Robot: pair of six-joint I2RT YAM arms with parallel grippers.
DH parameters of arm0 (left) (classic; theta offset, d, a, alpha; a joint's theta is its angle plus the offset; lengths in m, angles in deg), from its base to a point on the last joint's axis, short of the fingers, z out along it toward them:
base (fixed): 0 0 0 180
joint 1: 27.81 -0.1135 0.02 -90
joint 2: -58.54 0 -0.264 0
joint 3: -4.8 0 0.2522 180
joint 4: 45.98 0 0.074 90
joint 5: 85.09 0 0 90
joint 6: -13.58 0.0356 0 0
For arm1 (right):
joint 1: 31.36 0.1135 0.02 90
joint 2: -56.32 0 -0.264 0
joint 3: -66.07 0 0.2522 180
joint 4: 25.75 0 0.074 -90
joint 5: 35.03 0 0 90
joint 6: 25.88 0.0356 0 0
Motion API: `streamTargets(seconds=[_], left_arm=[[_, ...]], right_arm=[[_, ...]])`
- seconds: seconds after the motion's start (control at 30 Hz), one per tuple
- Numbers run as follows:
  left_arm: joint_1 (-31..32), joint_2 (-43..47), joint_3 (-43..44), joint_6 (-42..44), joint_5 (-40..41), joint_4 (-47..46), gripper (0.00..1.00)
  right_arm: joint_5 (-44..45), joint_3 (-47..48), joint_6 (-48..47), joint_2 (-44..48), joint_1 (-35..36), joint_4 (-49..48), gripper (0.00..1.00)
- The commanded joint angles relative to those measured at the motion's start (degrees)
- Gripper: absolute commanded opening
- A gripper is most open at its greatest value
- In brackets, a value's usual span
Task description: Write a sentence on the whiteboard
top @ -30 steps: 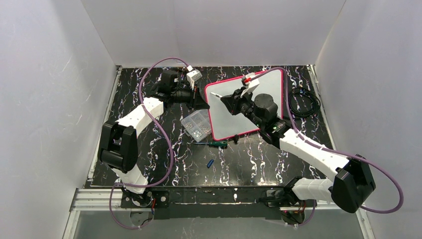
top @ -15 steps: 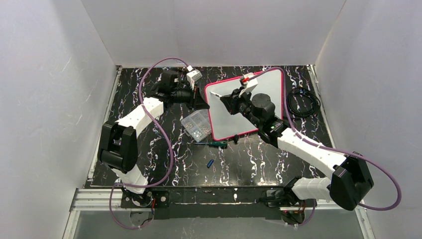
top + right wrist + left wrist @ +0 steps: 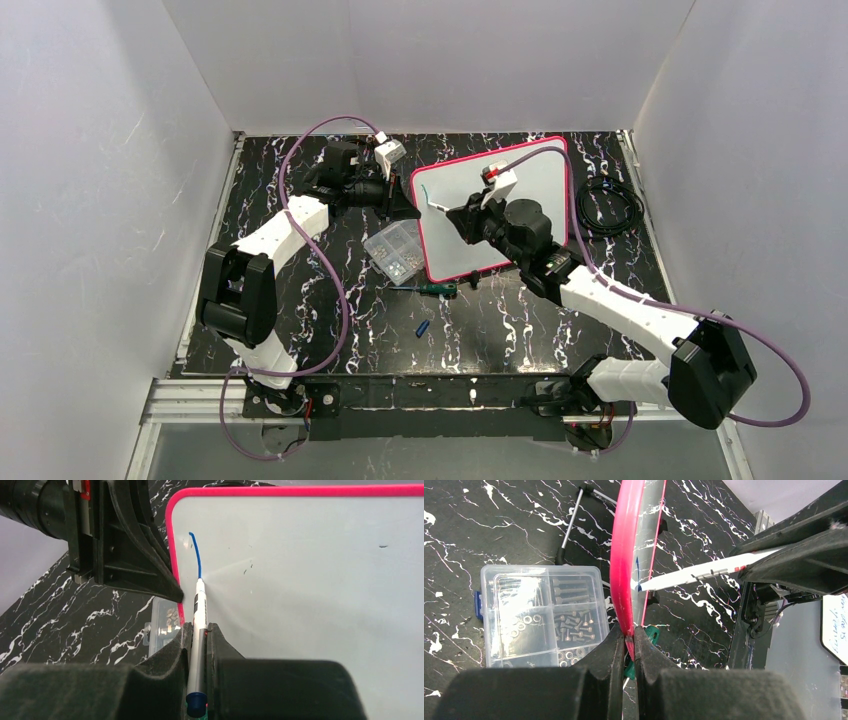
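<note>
Your right hand [image 3: 199,645] grips the marker [image 3: 199,611], tip on the whiteboard [image 3: 310,580] at the blue stroke [image 3: 196,555] beside the rim. Most of the blank board lies away from that rim. Your left hand [image 3: 626,642] clamps the rim.

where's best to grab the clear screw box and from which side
Probably from above, jaws spanning its two opposite side walls: the clear screw box lies flat, lid shut, and the whiteboard rim crowds one side, so a sideways approach there looks blocked.

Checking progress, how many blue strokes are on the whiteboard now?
1: a curved blue stroke near the whiteboard's left rim, ending at the marker's tip. Lower board partly hidden.
</note>
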State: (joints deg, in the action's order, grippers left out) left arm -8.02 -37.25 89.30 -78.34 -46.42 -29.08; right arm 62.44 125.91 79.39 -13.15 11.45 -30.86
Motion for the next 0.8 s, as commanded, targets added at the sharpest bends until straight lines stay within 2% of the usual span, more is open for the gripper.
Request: streamTargets(seconds=[0.0, 0.77], left_arm=[[0.82, 4.09, 0.02, 1.65, -2.22, 2.58, 0.0], [0.78, 4.26, 0.07, 1.65, -2.37, 2.48, 0.0]], right_arm=[[2.18, -0.91, -0.01, 1.17, 0.08, 2.44, 0.01], [8.21, 3.5, -2.58, 0.09, 0.26, -2.83, 0.01]])
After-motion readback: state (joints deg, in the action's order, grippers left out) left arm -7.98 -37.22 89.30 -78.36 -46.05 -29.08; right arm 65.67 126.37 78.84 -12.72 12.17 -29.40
